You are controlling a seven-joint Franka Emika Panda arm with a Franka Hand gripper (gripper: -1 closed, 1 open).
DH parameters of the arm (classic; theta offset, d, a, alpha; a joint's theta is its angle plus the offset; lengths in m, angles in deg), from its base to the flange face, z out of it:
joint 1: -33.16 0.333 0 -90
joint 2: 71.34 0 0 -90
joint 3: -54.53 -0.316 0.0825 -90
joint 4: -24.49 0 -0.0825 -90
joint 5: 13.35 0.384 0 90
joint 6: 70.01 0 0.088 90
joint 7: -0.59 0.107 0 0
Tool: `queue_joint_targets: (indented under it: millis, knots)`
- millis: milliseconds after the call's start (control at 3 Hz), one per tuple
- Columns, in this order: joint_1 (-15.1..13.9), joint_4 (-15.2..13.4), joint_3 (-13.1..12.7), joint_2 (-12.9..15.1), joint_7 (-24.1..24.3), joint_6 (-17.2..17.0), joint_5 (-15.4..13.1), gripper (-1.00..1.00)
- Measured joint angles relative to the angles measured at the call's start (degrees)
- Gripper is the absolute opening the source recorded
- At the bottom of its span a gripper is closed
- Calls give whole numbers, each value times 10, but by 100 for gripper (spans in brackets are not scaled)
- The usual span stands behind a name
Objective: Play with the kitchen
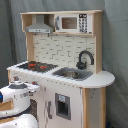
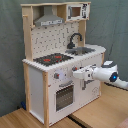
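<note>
White panels and pale wood make up the kitchen (image 2: 55, 75), which stands on a wooden floor before a grey-green curtain (image 2: 12, 45) and fills the space directly ahead of the jaws. The gripper (image 2: 76, 74) reaches in from the second exterior view's right and sits at the front panel, level with the knobs (image 2: 56, 76), just above the windowed oven door (image 2: 64, 95). Whether the jaws are parted or closed I cannot tell, nor whether they hold anything. Judging from this, the play is at an early reach: the oven door looks closed. Above the jaws lie the red-ringed stovetop (image 2: 52, 59), the sink (image 2: 82, 50) and black faucet (image 2: 75, 40). Nothing appears to block the approach.
</note>
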Motion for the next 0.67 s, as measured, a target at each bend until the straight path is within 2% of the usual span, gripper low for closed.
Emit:
queue_joint_targets:
  millis: [333,667]
  knots:
    - [-43,37,-4,0,-6,10,0,100]
    - [-44,38,-8,0,21,10,3,100]
